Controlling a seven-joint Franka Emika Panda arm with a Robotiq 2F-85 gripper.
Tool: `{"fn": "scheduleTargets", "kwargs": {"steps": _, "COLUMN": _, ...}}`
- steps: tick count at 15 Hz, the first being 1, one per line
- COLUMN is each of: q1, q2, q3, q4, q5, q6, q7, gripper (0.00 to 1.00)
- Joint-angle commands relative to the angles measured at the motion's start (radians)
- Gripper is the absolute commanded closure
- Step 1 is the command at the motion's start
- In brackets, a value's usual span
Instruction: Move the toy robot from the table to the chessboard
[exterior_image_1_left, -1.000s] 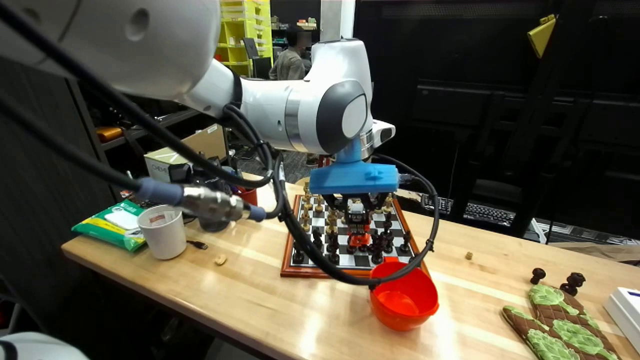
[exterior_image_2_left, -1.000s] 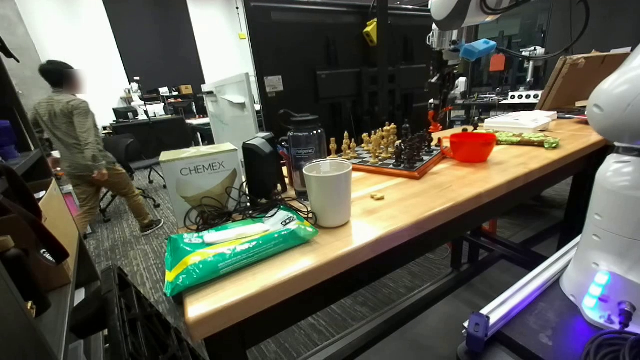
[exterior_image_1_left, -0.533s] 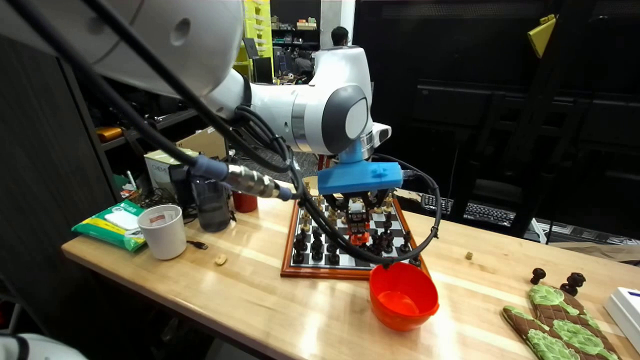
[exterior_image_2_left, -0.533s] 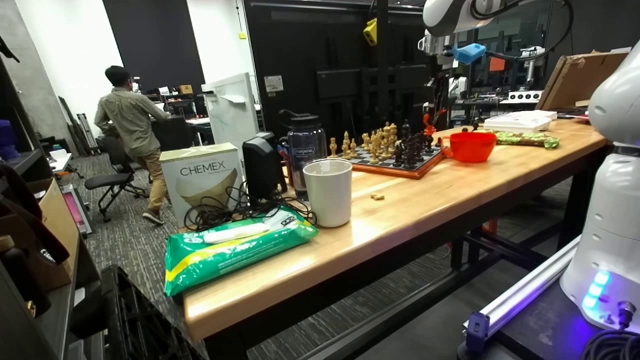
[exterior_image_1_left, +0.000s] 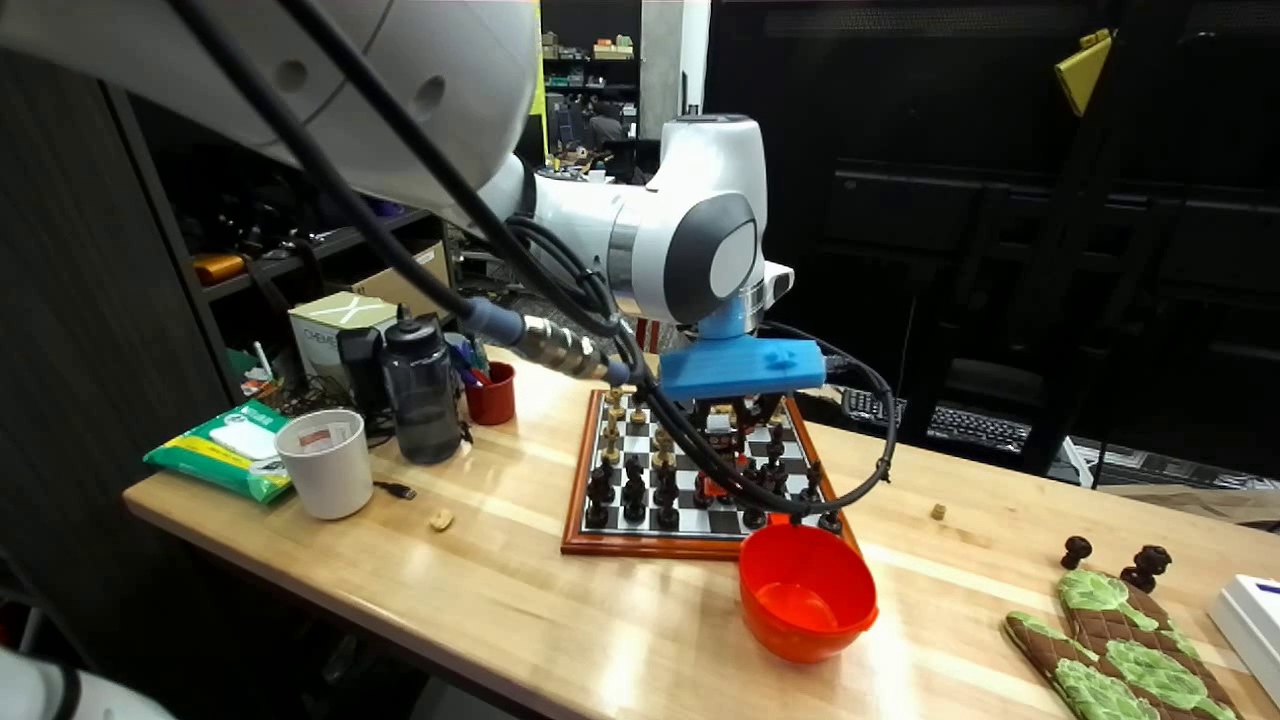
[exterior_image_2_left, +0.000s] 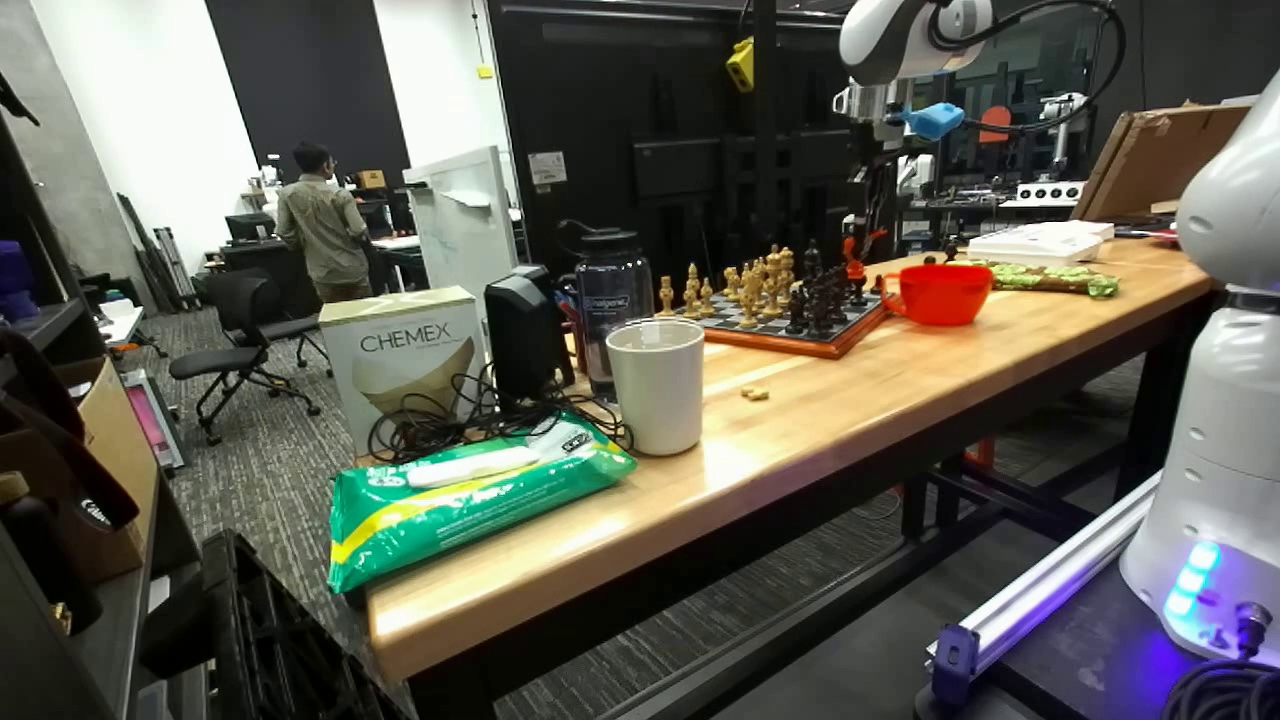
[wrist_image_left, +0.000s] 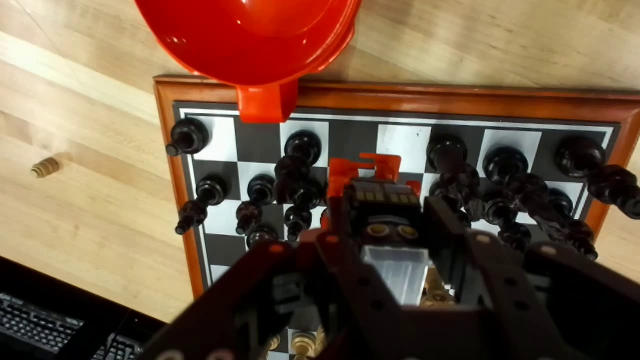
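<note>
The toy robot has a dark body, a clear-white top and orange-red limbs. It shows in the wrist view (wrist_image_left: 387, 232) and in both exterior views (exterior_image_1_left: 720, 424) (exterior_image_2_left: 853, 262). My gripper (wrist_image_left: 386, 205) has a finger on either side of it and appears shut on its body. The toy robot is over the chessboard (wrist_image_left: 410, 100), among dark chess pieces. I cannot tell whether its feet touch the board. The chessboard frame also shows in both exterior views (exterior_image_1_left: 640, 545) (exterior_image_2_left: 800, 345). The chessboard lies on the table (exterior_image_1_left: 560, 600). A cable partly hides the toy robot in an exterior view.
A red bowl (exterior_image_1_left: 805, 590) stands at the board's near edge, its handle (wrist_image_left: 267, 102) reaching over the frame. Dark pieces (wrist_image_left: 505, 165) stand around the toy robot. A white cup (exterior_image_1_left: 325, 465), bottle (exterior_image_1_left: 422, 395), oven mitt (exterior_image_1_left: 1130, 640) and loose pieces (exterior_image_1_left: 1077, 551) are on the table.
My gripper and the toy robot have come lower over the chessboard. The wrist has shifted rightward in an exterior view. The toy robot has stayed between the fingers. A person in the background has walked.
</note>
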Motion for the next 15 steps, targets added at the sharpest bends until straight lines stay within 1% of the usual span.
{"fn": "scheduleTargets", "kwargs": {"steps": 1, "q1": 0.009, "q2": 0.030, "q3": -0.018, "q4": 0.027, "q5": 0.062, "q6": -0.003, "q7": -0.065, "gripper": 0.84}}
{"fn": "scheduleTargets", "kwargs": {"steps": 5, "q1": 0.002, "q2": 0.057, "q3": -0.018, "q4": 0.035, "q5": 0.100, "q6": -0.006, "q7": -0.091, "gripper": 0.84}}
{"fn": "scheduleTargets", "kwargs": {"steps": 11, "q1": -0.007, "q2": 0.079, "q3": -0.022, "q4": 0.040, "q5": 0.119, "q6": -0.003, "q7": -0.109, "gripper": 0.84}}
{"fn": "scheduleTargets", "kwargs": {"steps": 15, "q1": -0.016, "q2": 0.117, "q3": -0.024, "q4": 0.053, "q5": 0.125, "q6": 0.006, "q7": -0.116, "gripper": 0.84}}
